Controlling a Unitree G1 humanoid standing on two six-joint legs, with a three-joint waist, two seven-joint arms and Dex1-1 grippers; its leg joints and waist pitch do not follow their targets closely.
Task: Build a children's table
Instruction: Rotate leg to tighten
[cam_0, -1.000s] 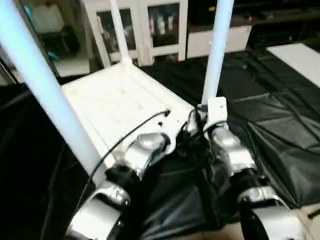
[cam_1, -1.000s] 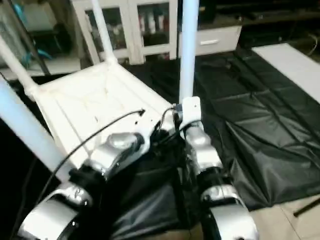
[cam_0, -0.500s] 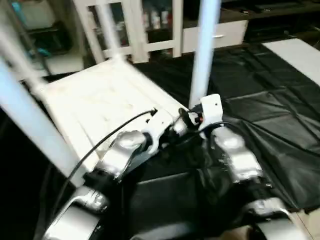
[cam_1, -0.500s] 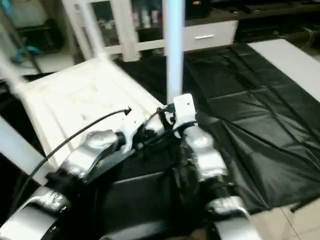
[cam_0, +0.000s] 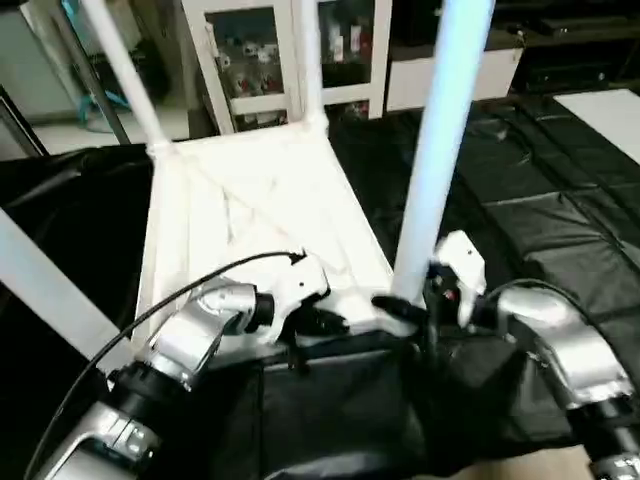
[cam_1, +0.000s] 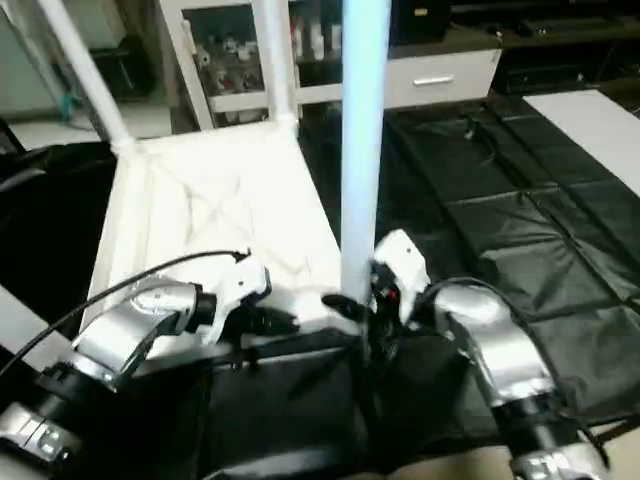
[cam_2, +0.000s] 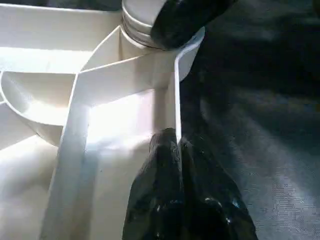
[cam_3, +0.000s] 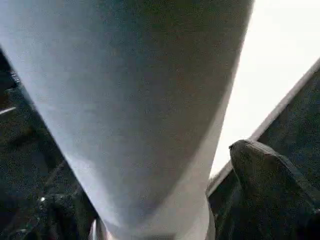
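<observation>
The table top (cam_0: 250, 210) lies upside down on the black sheet (cam_0: 560, 230), with its ribs facing up. At the near right corner, a white leg (cam_0: 440, 150) stands straight up in its round socket (cam_2: 150, 30). The right gripper (cam_0: 400, 305) is at the bottom of this leg, and its fingers are spread wide around it, one finger (cam_3: 270, 185) just beside the tube, so it is not squeezing the leg. The left gripper (cam_0: 322, 322) is on the near edge of the top, just left of that socket, and its two fingers (cam_2: 172, 190) are closed on the thin edge wall, which is pinched between them. I think the job now is to make this leg sit tight. To do it well, the left gripper should push down on the top so it does not slide, while the right one closes on the tube and pushes straight down, not sideways. On the near left, another leg (cam_0: 50, 280) slants across. At the far side, two more legs (cam_0: 125, 70) (cam_0: 305, 55) already stand in their corners, in front of a white cabinet (cam_0: 290, 50).
</observation>
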